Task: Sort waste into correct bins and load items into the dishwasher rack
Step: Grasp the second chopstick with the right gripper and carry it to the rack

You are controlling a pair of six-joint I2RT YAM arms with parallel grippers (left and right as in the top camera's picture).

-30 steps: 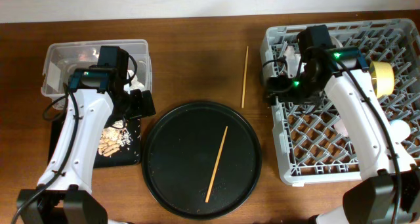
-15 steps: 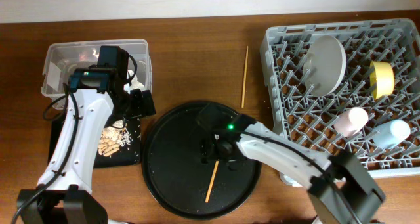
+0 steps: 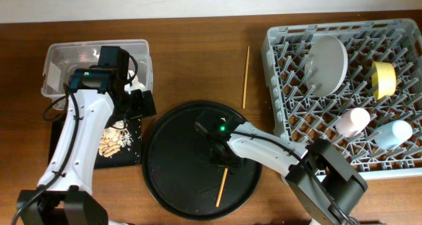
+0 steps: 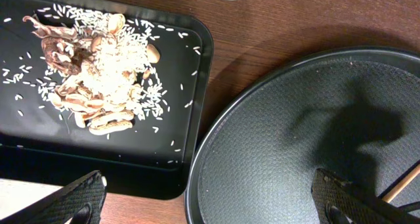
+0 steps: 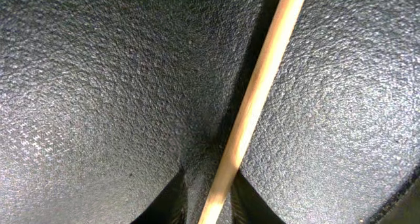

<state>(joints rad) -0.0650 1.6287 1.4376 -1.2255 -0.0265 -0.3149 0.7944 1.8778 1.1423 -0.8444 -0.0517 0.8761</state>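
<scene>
One wooden chopstick [image 3: 221, 187] [image 5: 256, 92] lies on the large round black tray [image 3: 178, 159] [image 4: 282, 145]. My right gripper [image 3: 223, 163] [image 5: 207, 184] is down on that tray, its jaws still closing around the stick's upper part. The other chopstick [image 3: 246, 76] lies on the table between the round tray and the dishwasher rack [image 3: 277, 37]. The rack holds the plate [image 3: 328, 65], yellow bowl [image 3: 382, 80], pink cup [image 3: 356, 121] and light-blue cup [image 3: 392, 134]. My left gripper [image 3: 142, 105] [image 4: 210, 201] hangs open and empty beside the shallow black tray [image 3: 125, 156] [image 4: 177, 138] of food scraps [image 3: 115, 140] [image 4: 98, 73].
The clear tub [image 3: 59, 50] stands at the back left, right behind the shallow black tray. Bare wood table [image 3: 198, 60] shows between the tub and the rack.
My right arm swung from the rack to the round tray and its jaws are still closing around the chopstick, which shifted slightly right. The left arm has not moved.
</scene>
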